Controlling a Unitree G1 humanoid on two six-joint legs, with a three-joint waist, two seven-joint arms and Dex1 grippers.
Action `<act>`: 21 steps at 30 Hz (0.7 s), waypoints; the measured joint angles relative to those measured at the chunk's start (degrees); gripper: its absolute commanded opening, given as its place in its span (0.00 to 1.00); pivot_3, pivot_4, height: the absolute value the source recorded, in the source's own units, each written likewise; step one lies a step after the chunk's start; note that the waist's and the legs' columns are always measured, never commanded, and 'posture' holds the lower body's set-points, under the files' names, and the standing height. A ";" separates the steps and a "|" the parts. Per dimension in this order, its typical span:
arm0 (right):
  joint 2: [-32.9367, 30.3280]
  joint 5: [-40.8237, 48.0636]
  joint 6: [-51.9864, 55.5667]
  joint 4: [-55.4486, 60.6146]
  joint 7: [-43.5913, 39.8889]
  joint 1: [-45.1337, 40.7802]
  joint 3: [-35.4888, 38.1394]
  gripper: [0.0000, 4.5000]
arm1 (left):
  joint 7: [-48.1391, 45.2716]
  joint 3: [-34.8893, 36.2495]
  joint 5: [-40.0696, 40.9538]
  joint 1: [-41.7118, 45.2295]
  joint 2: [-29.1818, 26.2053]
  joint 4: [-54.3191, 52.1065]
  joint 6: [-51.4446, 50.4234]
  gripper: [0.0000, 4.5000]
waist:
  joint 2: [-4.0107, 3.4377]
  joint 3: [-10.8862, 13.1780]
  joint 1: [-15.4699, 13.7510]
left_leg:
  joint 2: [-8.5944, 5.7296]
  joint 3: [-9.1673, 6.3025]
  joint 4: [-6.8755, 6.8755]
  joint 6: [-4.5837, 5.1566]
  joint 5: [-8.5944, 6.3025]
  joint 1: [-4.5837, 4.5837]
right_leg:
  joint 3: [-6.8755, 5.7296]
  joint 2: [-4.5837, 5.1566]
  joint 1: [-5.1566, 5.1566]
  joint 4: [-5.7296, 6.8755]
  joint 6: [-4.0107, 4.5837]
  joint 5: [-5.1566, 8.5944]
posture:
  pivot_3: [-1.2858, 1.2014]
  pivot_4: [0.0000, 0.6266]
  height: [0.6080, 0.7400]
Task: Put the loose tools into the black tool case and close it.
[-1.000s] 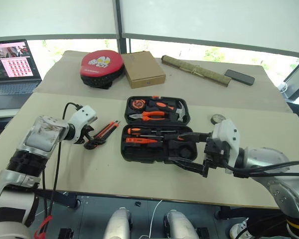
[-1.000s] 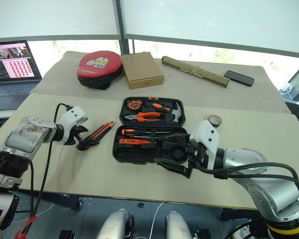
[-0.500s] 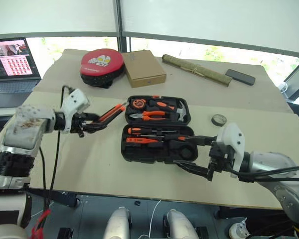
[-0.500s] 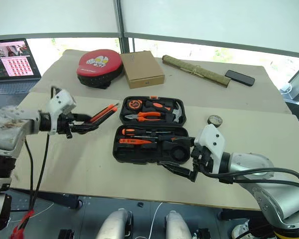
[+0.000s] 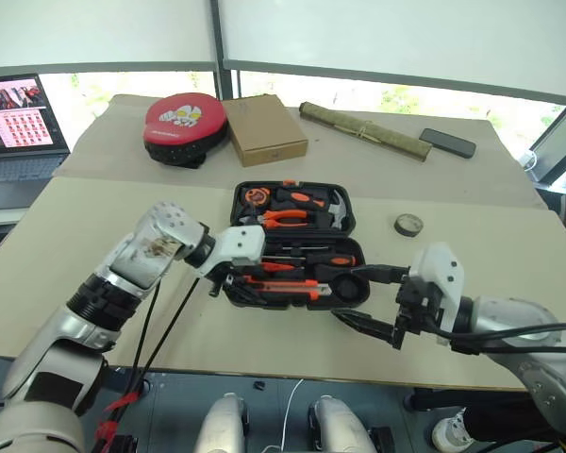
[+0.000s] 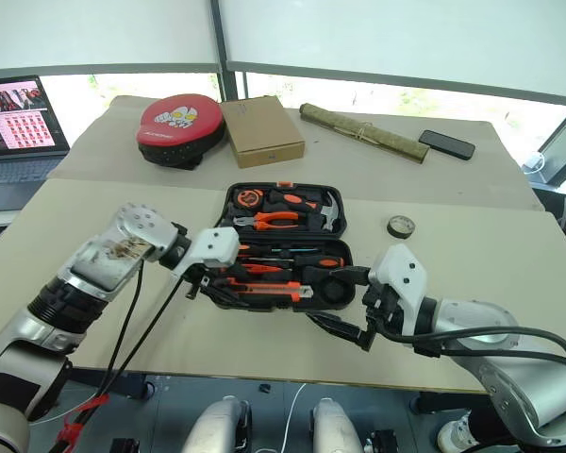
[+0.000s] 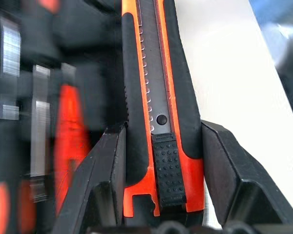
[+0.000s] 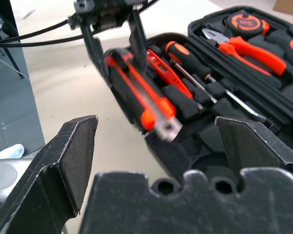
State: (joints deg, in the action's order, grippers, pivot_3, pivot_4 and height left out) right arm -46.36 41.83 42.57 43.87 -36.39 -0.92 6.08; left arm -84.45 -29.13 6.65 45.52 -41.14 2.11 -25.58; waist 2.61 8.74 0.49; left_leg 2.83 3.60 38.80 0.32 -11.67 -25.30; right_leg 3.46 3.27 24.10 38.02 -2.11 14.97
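Observation:
The black tool case (image 5: 361, 247) lies open in the middle of the table. Slim orange-and-black screwdrivers (image 5: 297, 260) sit in the slots of its near half. My left gripper (image 5: 228, 281) is shut on the black-and-orange utility knife (image 5: 281, 288) and holds it by one end, low over the case's near half. The left wrist view has the knife (image 7: 158, 97) clamped between both fingers (image 7: 110, 161). My right gripper (image 5: 344, 294) stands open at the case's near right corner, holding nothing. In the right wrist view the knife (image 8: 136, 90) hangs just over the case's near half.
Pliers (image 5: 288, 217), a hammer and a tape measure fill the case's far half. A red-and-black pad (image 5: 184, 121), a cardboard box (image 5: 267, 127), a rolled bundle (image 5: 363, 130) and a phone (image 5: 446, 142) lie at the back. A tape roll (image 5: 407, 224) lies right of the case, a laptop (image 5: 19, 123) far left.
My left gripper closed on the utility knife on the table left of the case, lifted it and carried it right, over the case's near half. The right gripper stayed open and nearly still.

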 measured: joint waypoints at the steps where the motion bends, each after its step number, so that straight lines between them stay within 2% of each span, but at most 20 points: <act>1: 0.06 0.00 0.14 0.49 0.49 0.46 0.19 1.00 | -0.28 -0.54 -0.34 0.72 0.00 -0.01 -1.13 0.39 | 0.00 0.00 0.01 | 0.00 0.00 0.00 0.00 0.00 0.00 | 0.00 0.00 0.00 0.00 0.00 0.00 | 0.52 0.24 1.00; 12: 0.36 0.09 0.38 2.98 2.20 3.71 1.87 1.00 | 0.21 -2.93 -4.09 4.51 4.23 3.87 -6.00 0.39 | -0.13 -0.09 -1.00 | -0.10 -0.06 0.09 0.14 0.09 0.06 | 0.04 0.01 -0.22 -0.02 -0.06 0.00 | 0.52 0.24 1.00; 19: 0.35 -0.03 0.38 2.74 1.96 2.93 1.80 1.00 | 0.18 -3.35 -4.63 5.15 4.53 3.92 -8.49 0.39 | -0.18 -0.12 -1.13 | -0.11 -0.07 0.10 0.18 0.12 0.08 | 0.09 0.00 -0.25 -0.01 -0.08 -0.01 | 0.52 0.24 1.00; 21: 0.35 -0.05 0.38 2.68 1.90 2.06 1.69 1.00 | 0.18 -3.34 -4.65 5.38 4.75 4.12 -9.18 0.61 | -0.18 -0.12 -1.14 | -0.12 -0.07 0.11 0.19 0.13 0.09 | 0.09 0.00 -0.27 -0.01 -0.09 -0.02 | 0.52 0.24 1.00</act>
State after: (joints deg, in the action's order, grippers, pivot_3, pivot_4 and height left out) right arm -46.01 41.78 42.95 46.55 -34.49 1.14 7.77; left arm -84.27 -32.48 2.01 50.90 -36.40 6.23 -34.76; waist 2.43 8.62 -0.66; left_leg 2.72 3.53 38.91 0.51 -11.55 -25.21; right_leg 3.55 3.27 23.84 38.01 -2.20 14.95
